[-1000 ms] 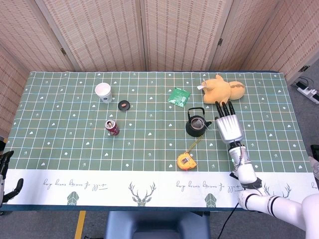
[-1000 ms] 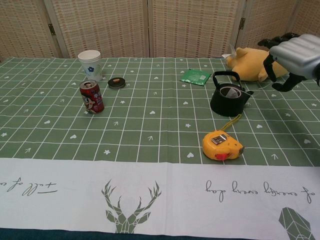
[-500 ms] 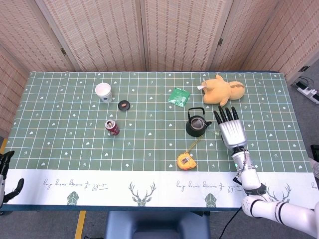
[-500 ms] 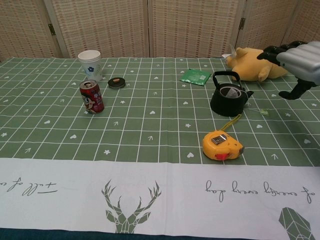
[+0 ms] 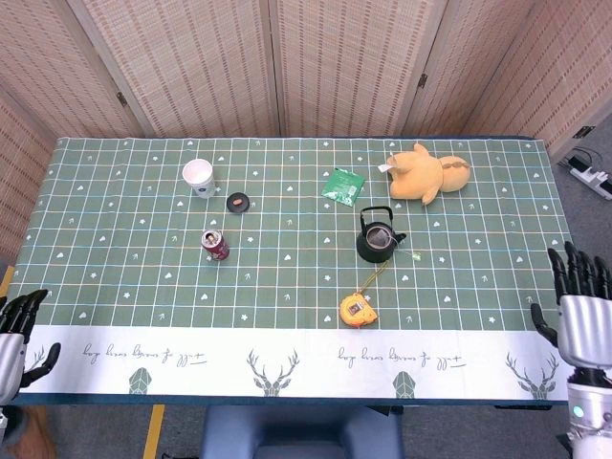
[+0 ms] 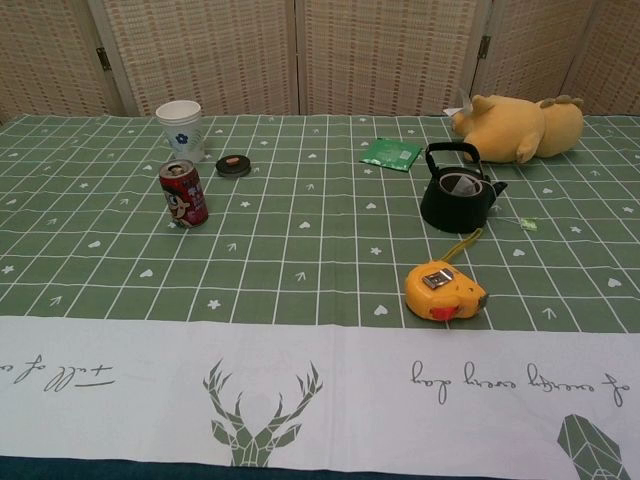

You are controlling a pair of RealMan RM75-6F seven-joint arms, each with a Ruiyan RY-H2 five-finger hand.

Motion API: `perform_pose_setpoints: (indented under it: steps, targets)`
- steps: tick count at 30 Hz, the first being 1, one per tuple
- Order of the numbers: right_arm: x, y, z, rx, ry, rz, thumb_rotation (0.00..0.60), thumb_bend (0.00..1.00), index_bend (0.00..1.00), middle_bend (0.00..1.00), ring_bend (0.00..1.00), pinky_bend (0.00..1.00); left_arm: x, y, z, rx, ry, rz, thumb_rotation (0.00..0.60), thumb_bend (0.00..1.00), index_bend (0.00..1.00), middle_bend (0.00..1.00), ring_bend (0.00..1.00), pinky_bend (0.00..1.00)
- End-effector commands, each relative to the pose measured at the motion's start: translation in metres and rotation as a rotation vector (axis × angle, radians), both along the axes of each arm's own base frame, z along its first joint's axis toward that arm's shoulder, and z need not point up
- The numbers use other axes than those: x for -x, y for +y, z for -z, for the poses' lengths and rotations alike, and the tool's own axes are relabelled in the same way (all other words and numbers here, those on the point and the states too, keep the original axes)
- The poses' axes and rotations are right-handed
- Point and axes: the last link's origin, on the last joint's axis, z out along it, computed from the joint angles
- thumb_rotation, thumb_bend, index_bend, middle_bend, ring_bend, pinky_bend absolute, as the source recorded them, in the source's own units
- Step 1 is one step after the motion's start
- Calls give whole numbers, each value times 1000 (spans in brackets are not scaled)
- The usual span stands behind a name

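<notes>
The right hand [image 5: 580, 320] is beside the table's [image 5: 115, 359] right edge, off the cloth, with its fingers spread and pointing up; it holds nothing. The left hand [image 5: 11, 339] is at the left front corner, also off the table, fingers apart and empty. The chest view shows neither hand.

On the table, the black kettle [image 5: 377, 236] stands right of the centre. The yellow tape measure [image 5: 355, 310] lies in front of it, near the front. The plush toy [image 5: 426, 173] lies behind the kettle, towards the right. A green packet [image 5: 342, 185] lies just left of the toy. The can [image 5: 214, 245], a paper cup [image 5: 199, 178] and a small lid [image 5: 237, 202] are on the left part.
</notes>
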Motion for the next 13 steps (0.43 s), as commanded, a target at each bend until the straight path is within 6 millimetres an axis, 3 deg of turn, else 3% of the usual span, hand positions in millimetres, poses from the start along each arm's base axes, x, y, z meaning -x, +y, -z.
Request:
perform_pose_setpoints:
  steps: [1,6,13]
  targets:
    - [26,26,-9,-19,-81,-5,600,370,0,0,0,0,-2,0,1,-14,25,21,600,368,0,57,71,31]
    - [33,15,-2,-80,-84,10,600,369,0,0,0,0,-4,2,1,-12,17,43,600,368,0,57,70,32]
    - [31,19,4,-89,-65,9,600,370,0,0,0,0,-4,2,1,-12,20,43,600,368,0,57,70,33]
